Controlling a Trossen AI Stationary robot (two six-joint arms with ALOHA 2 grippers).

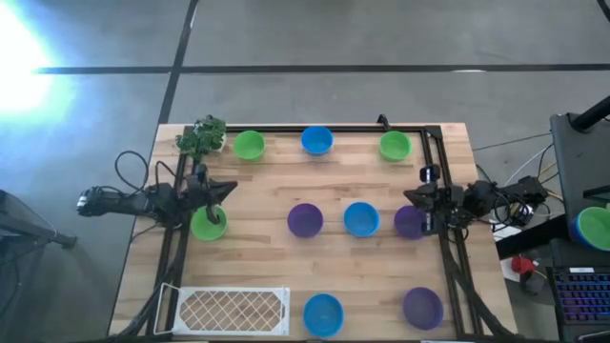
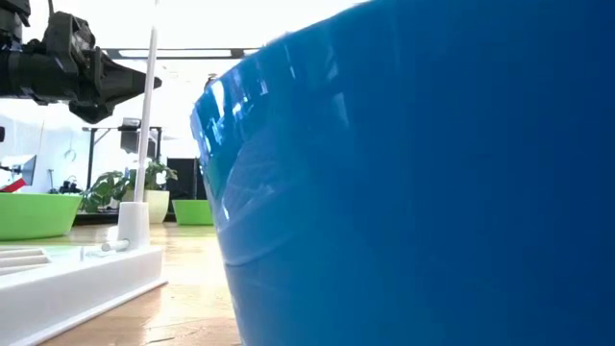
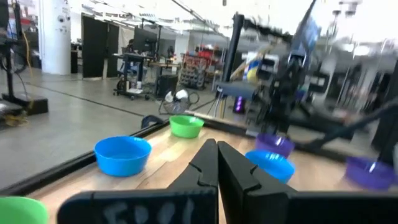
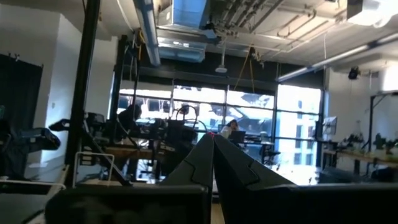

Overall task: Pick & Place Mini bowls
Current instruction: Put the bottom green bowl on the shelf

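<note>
Nine mini bowls stand upright on the wooden table in the high view. Along the far side are a green bowl (image 1: pixel 249 145), a blue bowl (image 1: pixel 316 140) and a green bowl (image 1: pixel 395 145). Across the middle are a green bowl (image 1: pixel 208 224), a purple bowl (image 1: pixel 305 220), a blue bowl (image 1: pixel 361 219) and a purple bowl (image 1: pixel 410 221). At the near edge are a blue bowl (image 1: pixel 323 314), which fills the low view (image 2: pixel 423 183), and a purple bowl (image 1: pixel 422 308). My left gripper (image 1: pixel 229 189) (image 3: pixel 216 149) is shut, raised off the table just beyond the middle green bowl. My right gripper (image 1: pixel 408 195) (image 4: pixel 212 142) is shut, by the right-hand purple bowl.
A white mesh tray (image 1: pixel 233 310) lies at the near left corner of the table. A leafy toy plant (image 1: pixel 201 136) stands at the far left corner. A black frame (image 1: pixel 434 143) runs along the far and right edges. Bare wood shows between the rows of bowls.
</note>
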